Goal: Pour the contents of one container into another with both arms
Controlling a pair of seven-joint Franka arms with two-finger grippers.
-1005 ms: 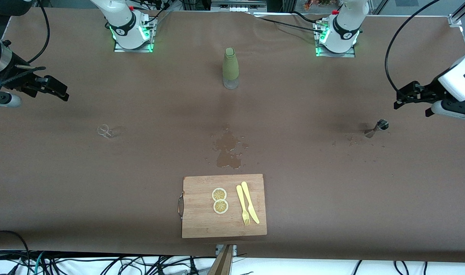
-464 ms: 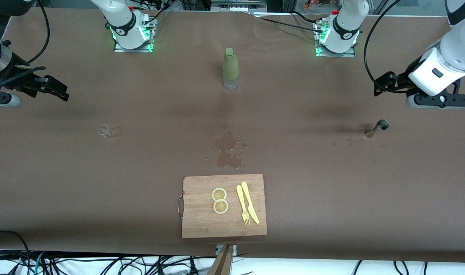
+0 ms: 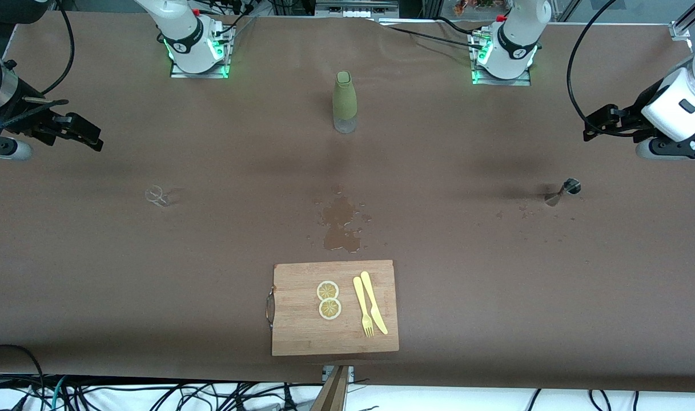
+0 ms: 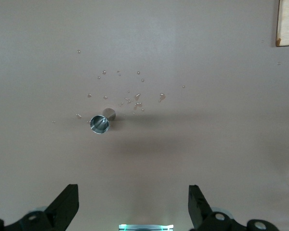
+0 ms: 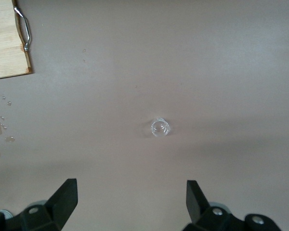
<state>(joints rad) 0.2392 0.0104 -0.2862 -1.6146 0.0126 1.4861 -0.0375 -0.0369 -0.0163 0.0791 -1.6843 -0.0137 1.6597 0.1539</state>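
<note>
the left gripper (image 3: pixel 590 130) hangs with jaws wide and empty over the table (image 3: pixel 495 274) at the left arm's end, above a small metal jigger (image 3: pixel 570 186) ringed by droplets. the right gripper (image 3: pixel 93 137) hangs just as wide and empty at the right arm's end, above a small clear glass (image 3: pixel 156 195). between them stand a green-sleeved bottle (image 3: pixel 345 101), a spill (image 3: pixel 340 222), and a cutting board (image 3: pixel 301 325).

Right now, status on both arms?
Left gripper open, empty, over the table near the steel jigger. Right gripper open, empty, near the small clear glass. Green bottle untouched; spilled puddle mid-table.
</note>
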